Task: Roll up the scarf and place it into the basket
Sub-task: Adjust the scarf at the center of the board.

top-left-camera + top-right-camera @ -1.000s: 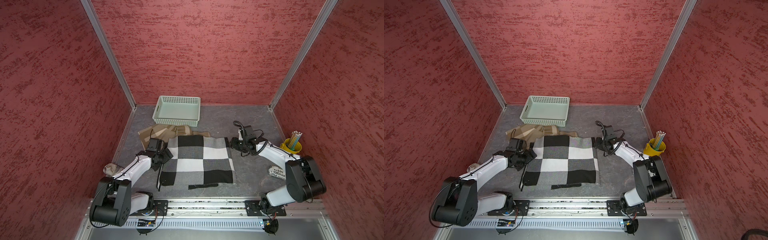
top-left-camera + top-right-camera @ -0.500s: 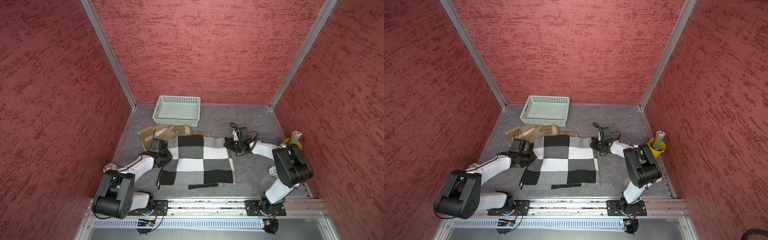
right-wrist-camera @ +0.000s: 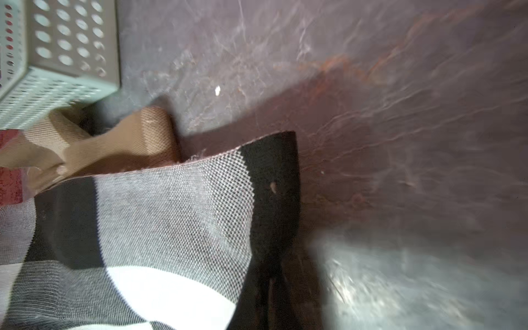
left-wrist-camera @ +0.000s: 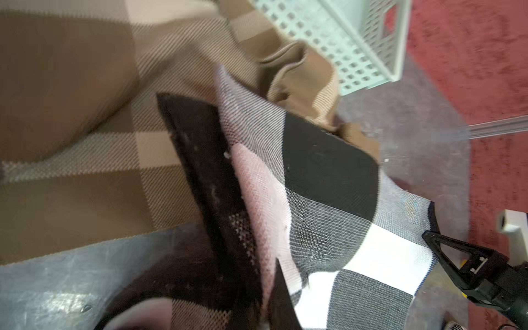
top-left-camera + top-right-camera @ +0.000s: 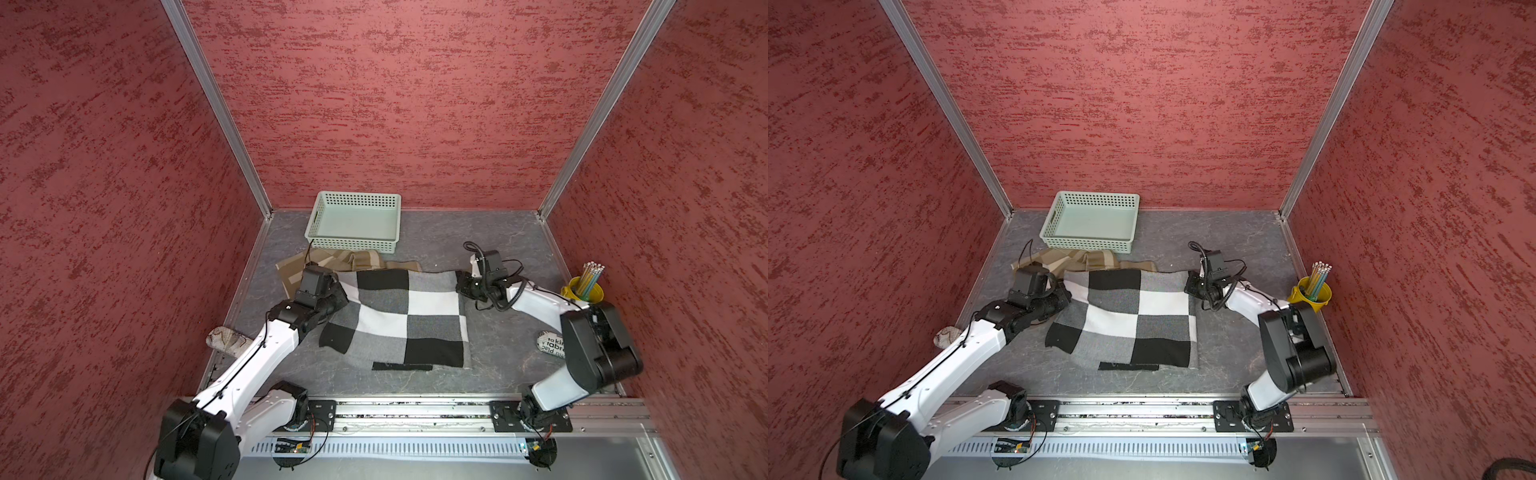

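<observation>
Between the two pincers runs the far edge of the scarf [image 5: 399, 316], a black, white and grey check, pulled from one to the other. The rest of the cloth lies on the grey table [image 5: 498, 340] on the robot's side of both pincers. A narrow black strip shows at the near hem.

Left pincer [image 5: 340, 296]: closed down on the scarf's far left corner. The left wrist view shows that corner raised off the table, with the cloth draped along a dark finger [image 4: 200, 171].

Right pincer [image 5: 459, 285]: closed on the far right corner. The right wrist view is blurred, but the scarf corner stands up off the table close to the lens. One of its black fingers [image 4: 445, 248] also shows in the left wrist view, at the scarf's opposite corner.

Basket [image 5: 353, 243]: beyond the left pincer, toward the back wall, upright. The scarf lies wholly outside it.

Tan striped cloth [image 5: 332, 261]: crumpled between the left pincer and the basket, up against the basket's near wall.

Yellow bucket of pencils [image 5: 582, 291]: well apart from the right pincer, on its outer side.

Rolled patterned cloth [image 5: 224, 338]: back from the left pincer, beside that arm. White roll with black lettering [image 5: 548, 345]: back from the right pincer, beside that arm.
</observation>
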